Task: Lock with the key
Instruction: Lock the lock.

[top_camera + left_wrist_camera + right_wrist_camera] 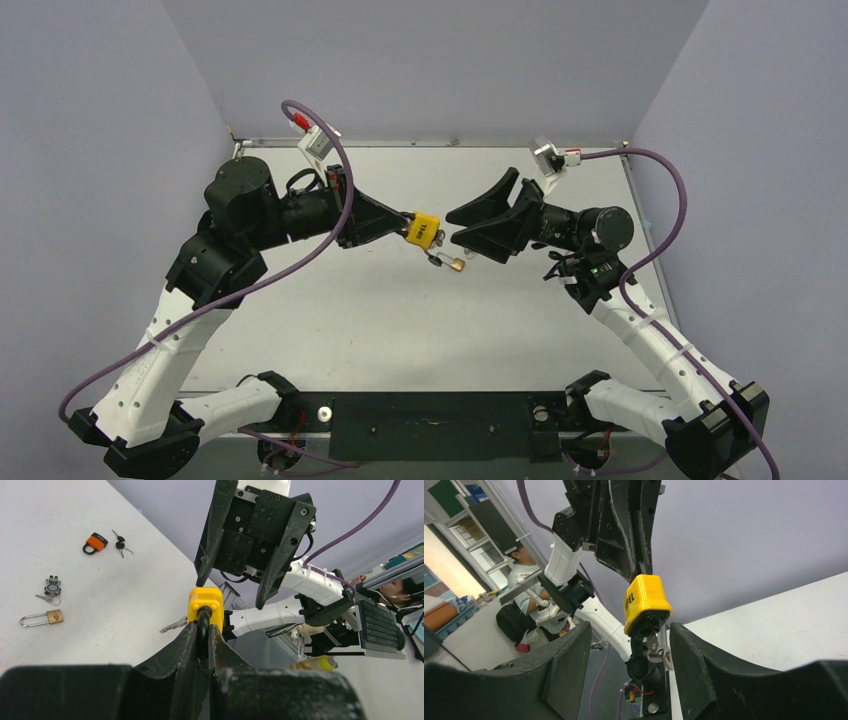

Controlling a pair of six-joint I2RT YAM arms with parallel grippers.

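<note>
The left pincer (404, 222) is clamped shut on the dark shackle of a yellow plastic-cased padlock (423, 230), holding it in the air above the white worktop (350, 320). Black lettering runs along the lock's side. Only "EL" at its end can be read from the right wrist view, the rest being too foreshortened. A bunch of small keys (651, 645), all silver, hangs at the lock's underside. The right pincer (455, 228) stands open, one finger on either side of these keys without touching them. An orange padlock (95, 542) and a brass padlock (42, 619) lie on the worktop.
</note>
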